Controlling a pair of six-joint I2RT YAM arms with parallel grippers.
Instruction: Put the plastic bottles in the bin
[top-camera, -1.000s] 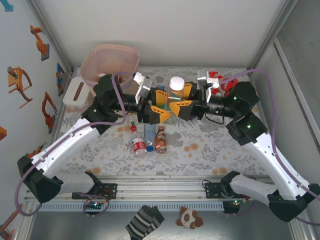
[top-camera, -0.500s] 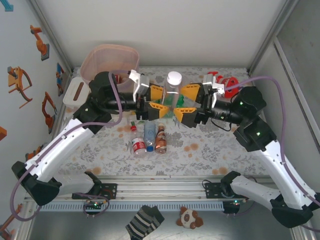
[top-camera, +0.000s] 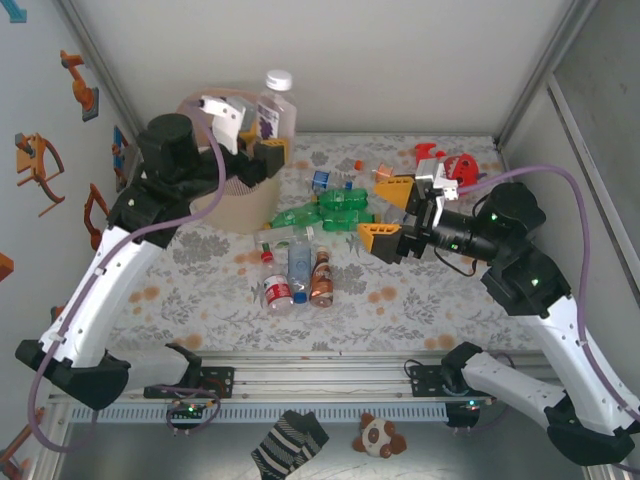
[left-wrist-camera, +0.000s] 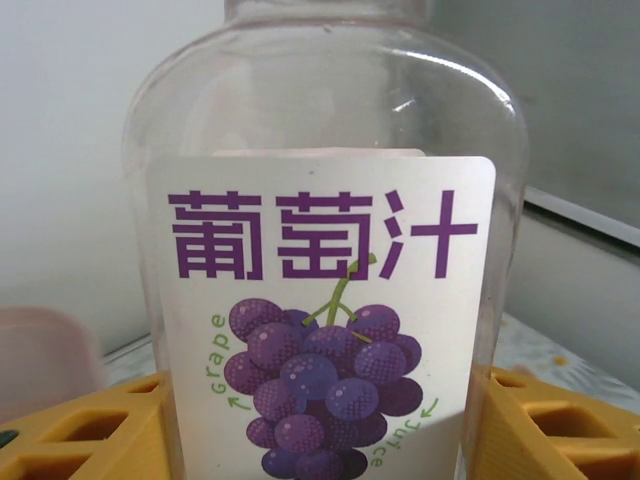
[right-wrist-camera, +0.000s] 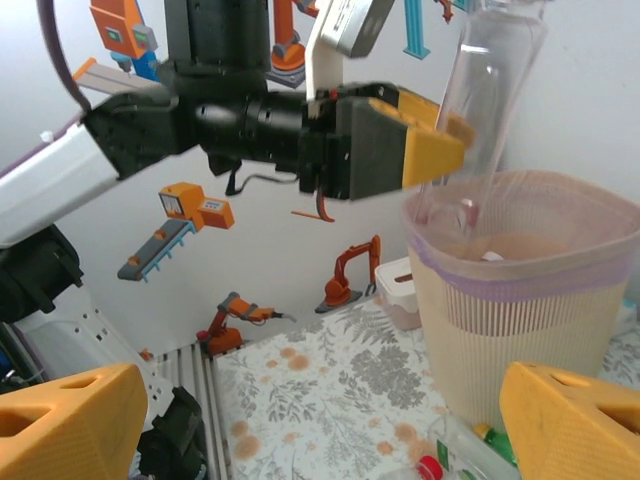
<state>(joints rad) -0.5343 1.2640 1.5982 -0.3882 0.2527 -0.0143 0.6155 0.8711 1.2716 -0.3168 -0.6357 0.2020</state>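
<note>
The left gripper (top-camera: 268, 143) clamps a clear plastic grape-juice bottle (left-wrist-camera: 325, 300). Its white cap is cropped in the wrist view and plain from overhead. The bottle hangs above the translucent pink bin (right-wrist-camera: 520, 300), which is half hidden overhead by the left arm (top-camera: 120, 260). The right gripper (top-camera: 388, 213) gapes wide and empty near green plastic bottles (top-camera: 335, 210).

In the left wrist view, the clear plastic bottle (left-wrist-camera: 330, 110) carries a white rectangular label (left-wrist-camera: 320, 200) with three large purple Chinese characters, 葡萄汁. Below them, small green letters curve around a drawn bunch of purple grapes: "Grape" at lower left, "Juice" at lower right. In the top view, the labels of the small bottles (top-camera: 298, 272) lying mid-frame are too small to read.
</note>
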